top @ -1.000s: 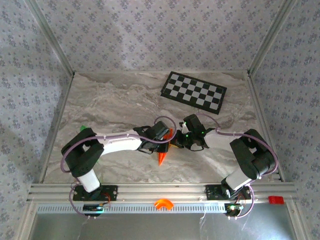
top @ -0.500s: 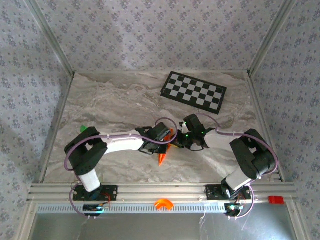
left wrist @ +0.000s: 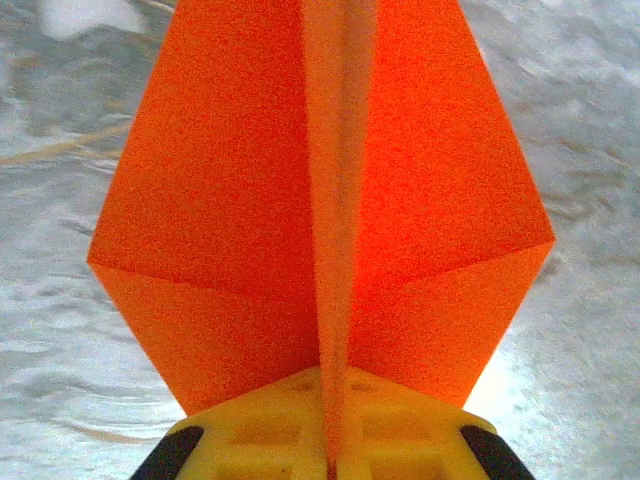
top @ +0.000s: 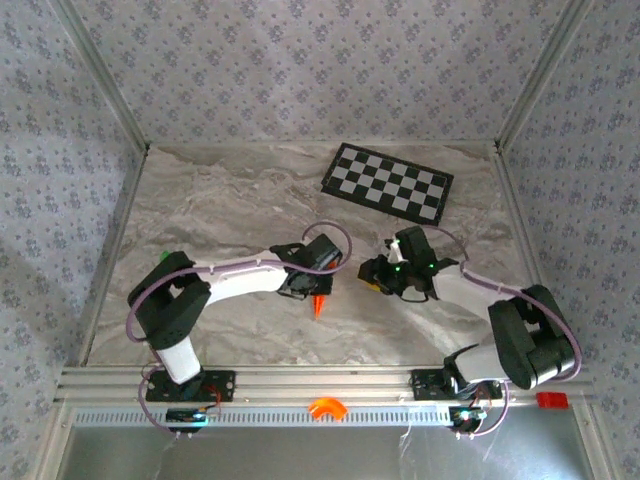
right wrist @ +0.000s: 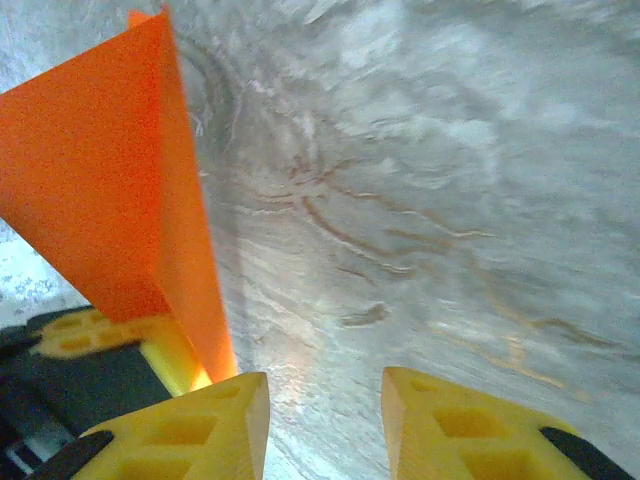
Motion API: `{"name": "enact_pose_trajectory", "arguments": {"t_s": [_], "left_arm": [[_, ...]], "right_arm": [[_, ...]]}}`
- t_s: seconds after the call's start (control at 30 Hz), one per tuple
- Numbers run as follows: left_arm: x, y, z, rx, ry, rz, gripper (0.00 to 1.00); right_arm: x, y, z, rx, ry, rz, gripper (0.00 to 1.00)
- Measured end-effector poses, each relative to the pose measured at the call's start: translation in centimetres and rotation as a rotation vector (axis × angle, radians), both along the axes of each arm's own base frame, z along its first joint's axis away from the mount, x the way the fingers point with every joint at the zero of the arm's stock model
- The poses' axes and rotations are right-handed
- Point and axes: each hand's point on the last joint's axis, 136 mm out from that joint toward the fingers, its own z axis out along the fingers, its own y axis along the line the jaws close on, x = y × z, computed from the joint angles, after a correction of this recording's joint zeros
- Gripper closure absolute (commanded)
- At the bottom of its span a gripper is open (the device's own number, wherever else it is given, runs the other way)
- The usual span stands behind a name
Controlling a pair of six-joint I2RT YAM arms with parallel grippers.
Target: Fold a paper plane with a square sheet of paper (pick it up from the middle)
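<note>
Bench (top: 220, 210): grey marbled top; checkerboard (top: 387, 181) at the far side, well apart from the work.
Plane: paper plane (left wrist: 320, 200) is folded to a dart with both wings flared, held above mid-bench between the two arms, nose towards the near edge. Can't tell if the nose touches the bench.
Left gripper (left wrist: 328, 440): pressed together on the plane's centre crease; the keel runs straight down between its yellow pads (left wrist: 250, 430).
Right gripper (right wrist: 325, 420): spread, nothing between its fingers, just beside the plane with bare bench under the gap.
Risk 1: one pinch on a thin keel is the only hold. A quick swing could pivot the paper in the pads or pull it out.
Risk 2: wings look springy. Without a second hold the folds may relax and the dart shape will open.
Risk 3: right finger sits near the wing edge. Closing in off-line would catch the wing and bend or tear it.
Risk 4: lowering nose-first would crumple the tip on the bench.
</note>
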Motion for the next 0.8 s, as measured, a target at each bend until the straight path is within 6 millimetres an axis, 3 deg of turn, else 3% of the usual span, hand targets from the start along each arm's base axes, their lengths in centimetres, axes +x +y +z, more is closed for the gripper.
{"name": "enact_pose_trajectory", "arguments": {"t_s": [0.17,0.47,0.8], "left_arm": [[1.2,1.6,-0.1,0.051,0.014,0.062,0.90],[1.0,2.4,-1.6,0.128,0.060,0.068,0.89],[0.8,2.6,-1.7,0.142,0.069,0.067,0.84]], "right_arm": [[-1.3,-1.6,-1.3,-0.022,0.042,-0.026,0.61],[-2.2,-1.9,-2.2,-0.033,0.066,-0.024,0.61],[-2.2,-1.9,-2.2,-0.033,0.066,-0.024,0.61]]}}
